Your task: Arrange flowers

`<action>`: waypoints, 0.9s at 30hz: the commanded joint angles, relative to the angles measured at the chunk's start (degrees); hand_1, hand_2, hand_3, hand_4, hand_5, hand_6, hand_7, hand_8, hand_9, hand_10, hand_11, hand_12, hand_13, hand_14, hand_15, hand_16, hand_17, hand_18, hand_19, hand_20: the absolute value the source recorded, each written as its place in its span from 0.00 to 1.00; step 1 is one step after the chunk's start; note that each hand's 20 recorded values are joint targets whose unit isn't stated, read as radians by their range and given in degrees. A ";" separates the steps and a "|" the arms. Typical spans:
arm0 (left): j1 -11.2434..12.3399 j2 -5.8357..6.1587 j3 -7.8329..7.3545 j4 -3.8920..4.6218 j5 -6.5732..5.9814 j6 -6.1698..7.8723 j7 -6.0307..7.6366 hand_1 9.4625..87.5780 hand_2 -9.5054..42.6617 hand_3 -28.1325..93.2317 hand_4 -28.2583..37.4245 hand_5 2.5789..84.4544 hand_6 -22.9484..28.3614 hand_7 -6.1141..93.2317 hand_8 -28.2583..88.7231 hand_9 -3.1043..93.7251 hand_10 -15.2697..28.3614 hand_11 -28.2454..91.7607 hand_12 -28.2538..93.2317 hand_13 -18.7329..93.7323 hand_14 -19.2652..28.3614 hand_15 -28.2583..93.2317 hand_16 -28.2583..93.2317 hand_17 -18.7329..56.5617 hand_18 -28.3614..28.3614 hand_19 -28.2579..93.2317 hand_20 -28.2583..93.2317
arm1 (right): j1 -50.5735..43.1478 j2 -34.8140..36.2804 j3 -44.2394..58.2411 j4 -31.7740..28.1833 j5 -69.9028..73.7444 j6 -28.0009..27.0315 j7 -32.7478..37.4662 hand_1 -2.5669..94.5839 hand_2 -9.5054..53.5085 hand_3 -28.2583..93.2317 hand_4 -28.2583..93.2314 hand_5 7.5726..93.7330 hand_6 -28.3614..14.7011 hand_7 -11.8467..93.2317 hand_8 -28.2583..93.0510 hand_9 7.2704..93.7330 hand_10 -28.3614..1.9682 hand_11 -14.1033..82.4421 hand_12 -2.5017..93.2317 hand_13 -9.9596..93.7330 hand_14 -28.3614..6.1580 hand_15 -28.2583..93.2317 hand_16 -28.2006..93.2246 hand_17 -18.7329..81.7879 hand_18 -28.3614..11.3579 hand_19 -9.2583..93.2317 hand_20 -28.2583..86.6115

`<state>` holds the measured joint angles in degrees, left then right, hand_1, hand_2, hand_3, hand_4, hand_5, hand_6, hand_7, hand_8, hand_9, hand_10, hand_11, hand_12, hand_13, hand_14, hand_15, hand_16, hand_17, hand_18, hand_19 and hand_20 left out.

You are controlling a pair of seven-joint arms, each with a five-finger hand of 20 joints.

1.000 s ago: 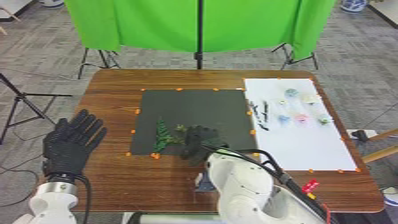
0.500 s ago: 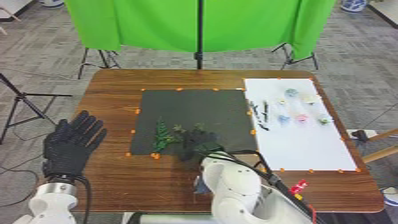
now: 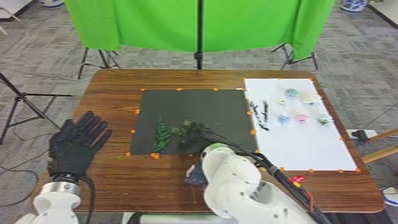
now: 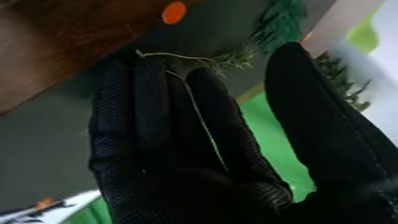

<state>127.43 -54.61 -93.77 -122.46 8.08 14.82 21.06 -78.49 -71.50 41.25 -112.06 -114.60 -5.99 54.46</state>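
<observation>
So the small green sprig [image 4: 233, 59] is over the black mat [image 3: 191, 105], right by the right robot hand [image 3: 193, 144], which is wide, thumb well off the straight fingers. Can't tell if the stem's caught. My worry: closing sloppily could snag the bigger fern [image 3: 162, 137] just beside it.

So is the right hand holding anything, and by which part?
A thin stem lies along the fingers of the right hand, its thumb apart; whether it's held can't be told.

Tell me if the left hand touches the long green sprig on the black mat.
Apart: the head view shows brown table and black mat between the left hand and sprig.
</observation>
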 commanded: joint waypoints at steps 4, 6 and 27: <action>0.52 0.33 0.38 0.55 -0.50 -0.34 -1.36 0.26 0.45 0.84 0.00 0.56 0.59 0.28 0.15 0.47 0.69 0.48 0.34 0.47 0.70 0.60 0.18 0.21 0.75 0.52 0.35 | -0.29 -1.45 -0.32 0.54 1.35 0.29 0.62 0.43 0.12 0.87 0.05 0.53 0.17 0.15 0.16 0.43 0.00 0.38 0.25 0.38 0.00 0.78 0.33 0.39 0.00 0.83 0.38; 0.47 0.24 0.37 0.61 -0.59 -0.32 -1.24 0.26 0.46 0.84 0.00 0.56 0.59 0.28 0.15 0.47 0.69 0.48 0.34 0.47 0.70 0.60 0.18 0.21 0.75 0.52 0.35 | -0.13 -1.38 -0.45 0.33 1.15 -0.61 0.89 0.43 0.12 0.87 0.05 0.53 0.17 0.15 0.16 0.43 0.00 0.38 0.25 0.38 0.00 0.78 0.33 0.39 0.00 0.84 0.38; -0.48 0.54 0.80 1.13 -2.60 0.22 -0.44 0.26 0.46 0.84 0.00 0.56 0.59 0.28 0.15 0.47 0.69 0.48 0.34 0.47 0.70 0.60 0.18 0.21 0.75 0.52 0.34 | 1.24 0.84 -2.50 -1.02 0.29 0.31 1.49 0.41 0.14 0.86 0.06 0.54 0.29 0.18 0.17 0.42 0.00 0.36 0.25 0.39 0.00 0.78 0.33 0.39 0.00 0.84 0.35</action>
<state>127.30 -54.04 -93.78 -122.25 6.74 14.84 20.48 -77.67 -71.61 39.05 -113.38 -112.11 -6.83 55.53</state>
